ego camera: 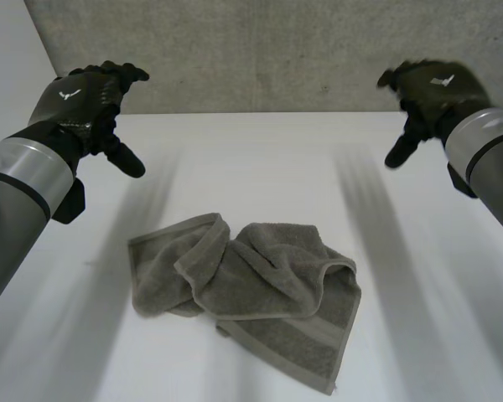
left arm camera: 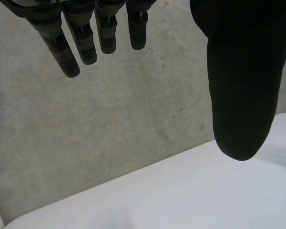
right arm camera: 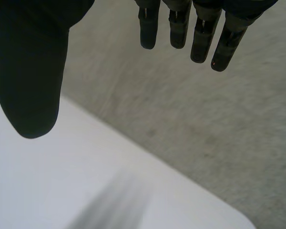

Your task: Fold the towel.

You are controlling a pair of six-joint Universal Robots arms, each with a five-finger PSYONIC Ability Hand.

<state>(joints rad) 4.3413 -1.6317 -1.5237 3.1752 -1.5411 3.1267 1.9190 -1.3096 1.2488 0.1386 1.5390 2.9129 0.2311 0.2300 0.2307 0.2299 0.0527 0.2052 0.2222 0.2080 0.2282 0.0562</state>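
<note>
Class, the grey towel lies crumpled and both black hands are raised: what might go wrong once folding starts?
1. The crumpled grey terry towel lies bunched on the white table, layers overlapping; a hand might pinch several at once.
2. The black left hand and right hand hover open, away from it; folding without flattening first may end lopsided.

Black left hand (ego camera: pixel 82 102), right hand (ego camera: pixel 436 90) — white emblems (ego camera: pixel 70 94); grey arms (ego camera: pixel 21 188)

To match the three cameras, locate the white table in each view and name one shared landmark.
Head view: the white table spreads beneath the crumpled towel.
Left wrist view: the table lies past the left hand's thumb tip.
Right wrist view: it lies past the right hand's thumb tip.
Shared landmark: the grey wall along the table's far edge.
</note>
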